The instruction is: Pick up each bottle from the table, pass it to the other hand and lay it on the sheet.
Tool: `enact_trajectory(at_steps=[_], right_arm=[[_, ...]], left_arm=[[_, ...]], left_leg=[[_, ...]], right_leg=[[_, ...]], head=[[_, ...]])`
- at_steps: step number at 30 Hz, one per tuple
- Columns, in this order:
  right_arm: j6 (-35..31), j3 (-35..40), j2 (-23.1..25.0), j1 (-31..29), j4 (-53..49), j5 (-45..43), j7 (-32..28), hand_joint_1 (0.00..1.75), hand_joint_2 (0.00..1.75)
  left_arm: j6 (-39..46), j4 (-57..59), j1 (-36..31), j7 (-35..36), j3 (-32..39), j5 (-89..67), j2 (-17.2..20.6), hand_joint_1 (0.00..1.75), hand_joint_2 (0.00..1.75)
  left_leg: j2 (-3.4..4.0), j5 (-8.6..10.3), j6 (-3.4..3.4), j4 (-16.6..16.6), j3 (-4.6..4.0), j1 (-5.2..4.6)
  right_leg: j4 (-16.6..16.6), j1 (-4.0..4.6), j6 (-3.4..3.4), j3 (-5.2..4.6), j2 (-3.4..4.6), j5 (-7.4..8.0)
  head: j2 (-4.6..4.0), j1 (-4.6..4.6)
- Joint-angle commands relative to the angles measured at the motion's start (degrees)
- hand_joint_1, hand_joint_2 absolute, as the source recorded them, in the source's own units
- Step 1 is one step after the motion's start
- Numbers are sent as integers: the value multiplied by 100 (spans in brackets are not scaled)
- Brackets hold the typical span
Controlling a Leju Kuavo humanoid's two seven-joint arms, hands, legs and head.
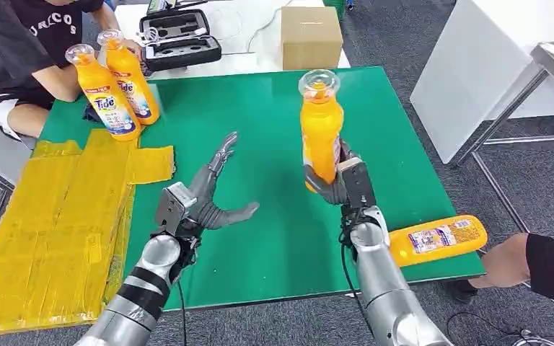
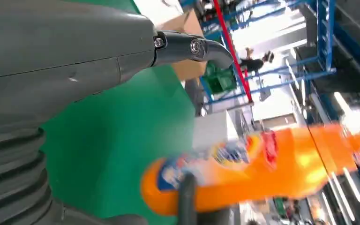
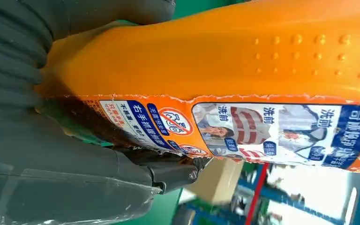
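Head view: right hand (image 1: 335,180) grips an orange bottle (image 1: 321,126) upright by its lower body, lifted over the green table (image 1: 260,108) right of centre, cap end up. Left hand (image 1: 213,198) holds nothing, fingers spread and reaching toward the bottle, well apart from it. Yellow sheet (image 1: 58,216) lies along the table's left side; two more bottles (image 1: 119,83) stand at its far end beside a seated person (image 1: 22,50). Another bottle (image 1: 436,239) lies flat at the near right edge, a person's knee (image 1: 505,263) just beside it. Black case (image 1: 180,36) and cardboard box (image 1: 310,36) sit on the far white table. Left wrist view: grey thumb (image 2: 192,47) and ribbed cover of the left hand, nothing between the fingers; the bottle (image 2: 262,164) is blurred ahead, so contact is hard to rule out here, probably none. Right wrist view: right hand (image 3: 75,154) is wrapped round the bottle (image 3: 239,61), the label's top edge ragged, a raised dot pattern on the plastic. Judgement: rigid glossy plastic, likely slippery on the bare part, probably fairly heavy if full and top-heavy when held low. Left hand should take the free mid-to-upper body above the right hand's fingers, around the label or dotted patch for friction, not the narrow cap, and close firmly before the right lets go.
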Motion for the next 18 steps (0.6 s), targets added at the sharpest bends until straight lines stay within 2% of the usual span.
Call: enact_trajectory(at_steps=[1,8,9,12,14,18], right_arm=[[-291,720,395,-592,1288,274,-47,175,175],[-232,764,377,-621,1372,245,-61,175,175],[-227,806,433,-606,1413,255,-65,175,175],[-240,1093,609,-639,1771,382,-38,175,175],[-450,1301,730,-653,1996,537,-48,175,175],[-480,1317,744,-670,2050,512,-68,175,175]], left_arm=[[-204,853,-711,310,-199,272,-83,0,175],[-212,900,-738,337,-225,333,-77,0,175],[-250,942,-794,401,-213,392,-99,0,175],[-210,1179,-1025,555,-278,472,-150,0,175],[-184,1425,-1200,675,-286,547,-189,0,175],[-172,1506,-1241,668,-292,574,-191,0,175]], left_leg=[[11,-8,-5,3,19,2],[1,-11,-7,3,31,2],[2,-2,-6,-1,15,3],[7,-16,-10,8,35,4],[6,-13,-11,7,31,6],[1,-7,-10,2,26,5]], right_leg=[[3,3,-7,15,5,-4],[2,2,-6,31,-5,-12],[-2,2,-4,14,-1,-4],[7,5,-10,34,1,-15],[4,7,-11,31,0,-12],[2,5,-8,24,-4,-9]], head=[[0,-2],[0,2],[0,0],[0,0],[0,2],[0,0]])
